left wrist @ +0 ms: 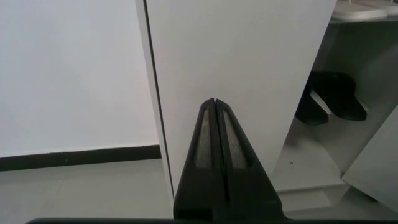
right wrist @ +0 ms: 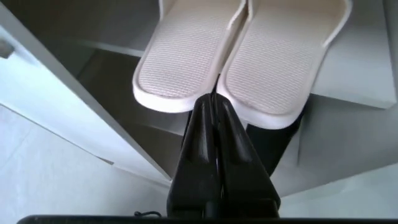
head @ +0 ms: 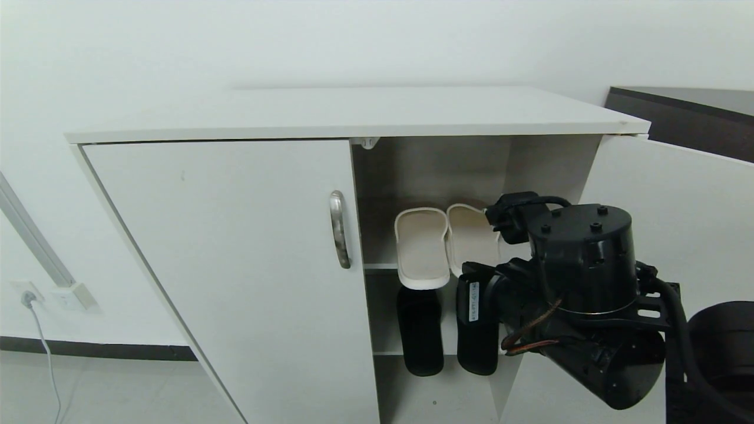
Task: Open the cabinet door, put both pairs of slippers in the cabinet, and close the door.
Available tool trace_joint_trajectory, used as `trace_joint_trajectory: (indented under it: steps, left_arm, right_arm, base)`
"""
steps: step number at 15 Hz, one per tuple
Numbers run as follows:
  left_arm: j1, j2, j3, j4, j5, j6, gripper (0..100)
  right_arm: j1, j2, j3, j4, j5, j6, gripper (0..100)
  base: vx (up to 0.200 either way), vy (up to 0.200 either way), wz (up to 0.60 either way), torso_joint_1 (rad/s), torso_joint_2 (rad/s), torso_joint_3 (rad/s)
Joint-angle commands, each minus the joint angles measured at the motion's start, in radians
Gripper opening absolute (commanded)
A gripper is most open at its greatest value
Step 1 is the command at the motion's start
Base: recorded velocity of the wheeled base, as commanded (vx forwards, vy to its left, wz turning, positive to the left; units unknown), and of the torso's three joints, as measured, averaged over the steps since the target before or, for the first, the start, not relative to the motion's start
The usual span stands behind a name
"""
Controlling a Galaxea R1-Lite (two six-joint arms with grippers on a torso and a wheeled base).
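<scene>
White cabinet [head: 353, 112] is standing against the wall, its left door [head: 235, 265] sitting shut and its right door [head: 677, 206] standing wide open at the right. In the open half, white slippers [head: 421, 247] are lying side by side on the upper shelf, heels overhanging its near edge, with black slippers [head: 419, 330] lying on the shelf below. Right gripper [right wrist: 214, 99], jaws pressed together, is pointing at the seam between the white heels; left gripper [left wrist: 214, 102], jaws likewise together, is facing the shut left door.
</scene>
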Motion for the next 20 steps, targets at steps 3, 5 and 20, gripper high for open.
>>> trace_joint_trajectory:
  steps: [3, 5, 20]
  left_arm:
    - [0.002, 0.001, 0.0, 0.0, 0.0, 0.003, 0]
    - [0.0, 0.001, 0.0, 0.0, 0.0, 0.004, 0]
    - [0.0, 0.001, 0.0, 0.0, 0.0, -0.004, 0]
  right_arm:
    - [0.008, 0.008, 0.015, -0.001, -0.004, 0.0, 0]
    - [0.007, 0.011, 0.024, -0.001, -0.004, 0.0, 0]
    - [0.022, 0.034, 0.063, -0.052, -0.009, -0.003, 0]
  base:
    - [0.0, 0.0, 0.0, 0.0, 0.0, 0.0]
    - [0.0, 0.0, 0.0, 0.0, 0.0, 0.0]
    - [-0.12, 0.0, 0.0, 0.002, 0.0, 0.001]
